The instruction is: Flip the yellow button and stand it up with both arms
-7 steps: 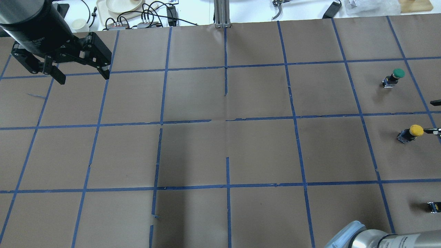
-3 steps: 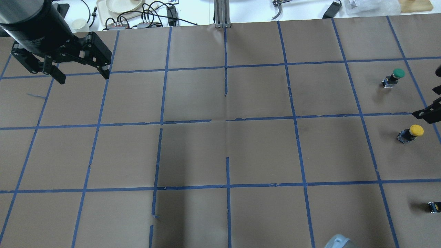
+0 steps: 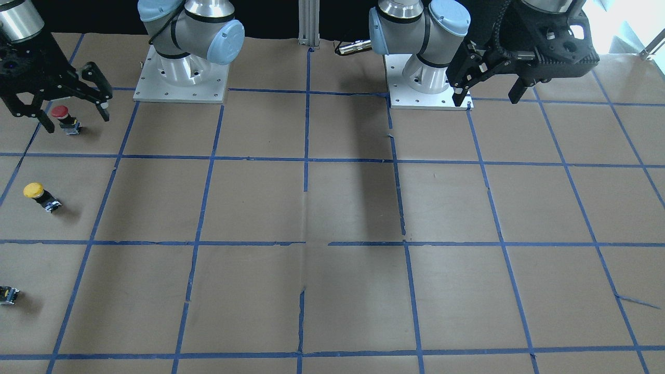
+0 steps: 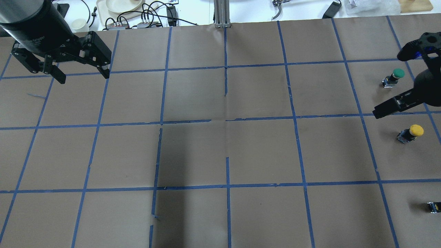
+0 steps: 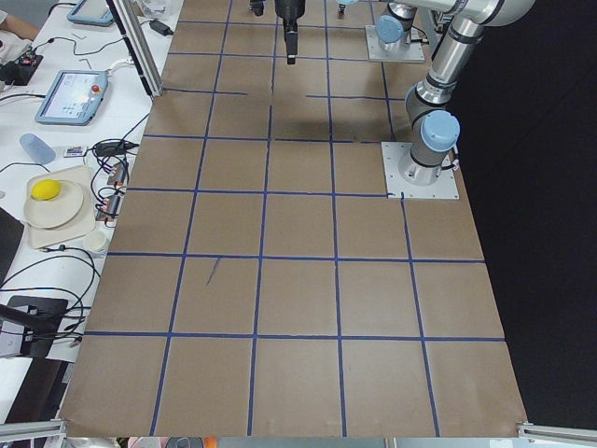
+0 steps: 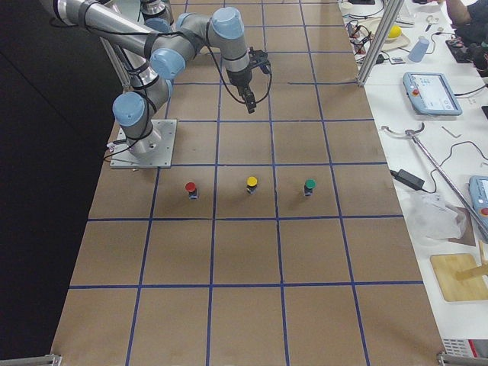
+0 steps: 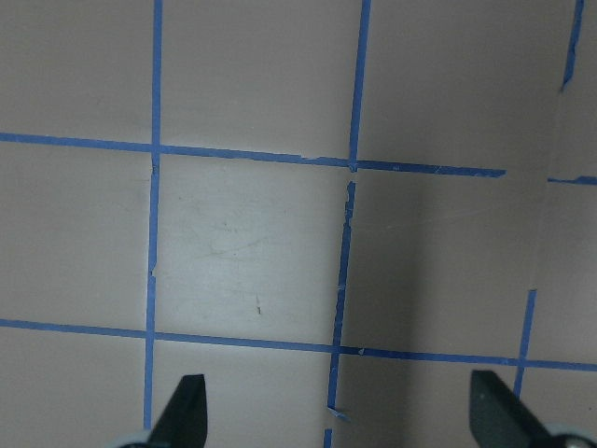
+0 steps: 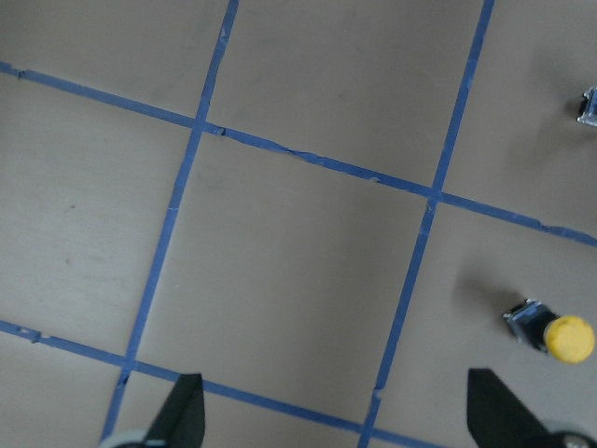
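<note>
The yellow button [image 4: 415, 130] is at the table's right side, between a green one and a red one; it seems to stand cap up. It also shows in the front view [image 3: 35, 191], the right side view [image 6: 252, 183] and the right wrist view [image 8: 565, 338]. My right gripper [image 3: 78, 120] is open and empty. It hangs above the table near the yellow button, apart from the red one; in its wrist view [image 8: 336, 411] the yellow button is at the lower right. One of its fingers [image 4: 386, 109] reaches into the overhead view. My left gripper [image 4: 82, 76] is open and empty, high over the far left corner.
A green button [image 4: 397, 73] stands farther out and a red button [image 3: 61, 111] nearer the robot base. A small dark block with a yellow spot [image 4: 434, 206] sits at the frame's edge. Cables and a tray [image 4: 117, 7] lie beyond the table's far edge.
The right gripper has come in from the right edge of the overhead view and moved leftward above the buttons. The right arm's elbow has left the bottom. The left arm has not moved.
</note>
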You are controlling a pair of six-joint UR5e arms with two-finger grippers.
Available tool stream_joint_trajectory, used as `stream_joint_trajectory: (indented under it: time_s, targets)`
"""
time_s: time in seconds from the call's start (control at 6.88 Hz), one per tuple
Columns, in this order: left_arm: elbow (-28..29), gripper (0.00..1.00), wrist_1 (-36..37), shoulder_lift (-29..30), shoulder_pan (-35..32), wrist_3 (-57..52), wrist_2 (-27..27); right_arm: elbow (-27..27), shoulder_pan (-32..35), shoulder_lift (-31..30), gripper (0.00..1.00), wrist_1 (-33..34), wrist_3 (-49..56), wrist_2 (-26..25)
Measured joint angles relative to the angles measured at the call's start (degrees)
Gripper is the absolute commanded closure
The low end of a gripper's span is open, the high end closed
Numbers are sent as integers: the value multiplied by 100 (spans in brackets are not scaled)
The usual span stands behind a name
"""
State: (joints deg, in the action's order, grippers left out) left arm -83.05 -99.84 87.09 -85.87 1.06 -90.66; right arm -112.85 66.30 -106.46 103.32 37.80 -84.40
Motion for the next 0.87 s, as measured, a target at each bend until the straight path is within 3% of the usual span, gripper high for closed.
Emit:
stream_joint_trajectory:
  time_s: [0.44, 0.87]
  targets:
    - [0, 0, 2, 0, 0, 0, -11, 1015, 590, 84, 0, -1763, -2257, -416]
    - [3, 0, 6, 0, 0, 0, -9, 1337, 1546, 288, 0, -2173, -3698, -741]
